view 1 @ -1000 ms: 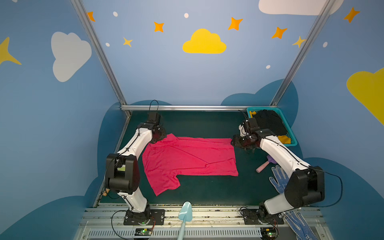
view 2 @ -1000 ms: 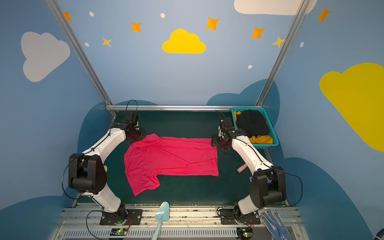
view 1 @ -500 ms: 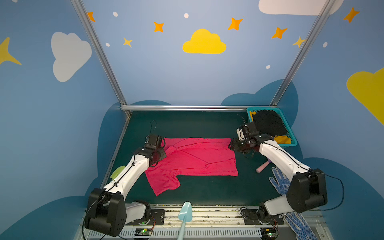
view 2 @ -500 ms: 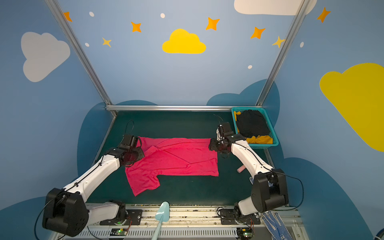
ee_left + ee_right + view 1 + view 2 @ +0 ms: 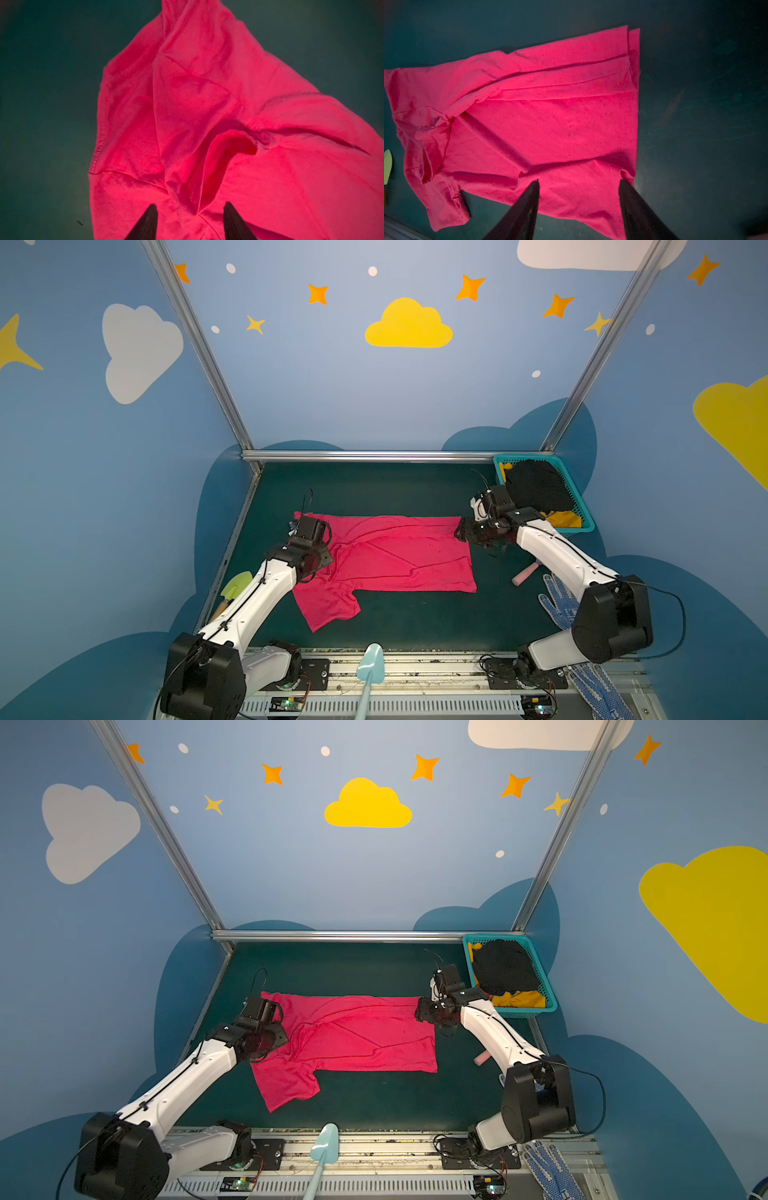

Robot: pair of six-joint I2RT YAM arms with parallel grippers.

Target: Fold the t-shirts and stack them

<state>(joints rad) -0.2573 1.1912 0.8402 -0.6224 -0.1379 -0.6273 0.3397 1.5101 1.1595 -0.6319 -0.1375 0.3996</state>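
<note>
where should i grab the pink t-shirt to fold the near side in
Probably the near sleeve of the pink t-shirt, pinched at its outer hem from the near-left, plus the near hem corner from the right. The sleeve juts out flat past the body toward the front, and both edges lie free with bare mat beside them, so jaws can slide under.

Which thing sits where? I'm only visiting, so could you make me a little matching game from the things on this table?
Things:
1. pink t-shirt
2. black t-shirt
3. blue-dotted gloves
4. pale blue shovel

Places:
a. in the teal basket at the back right
b. at the front edge, in the middle
c. spread out in the middle of the green mat
d. along the right side

Pairs: 1-c, 2-a, 3-d, 4-b
</note>
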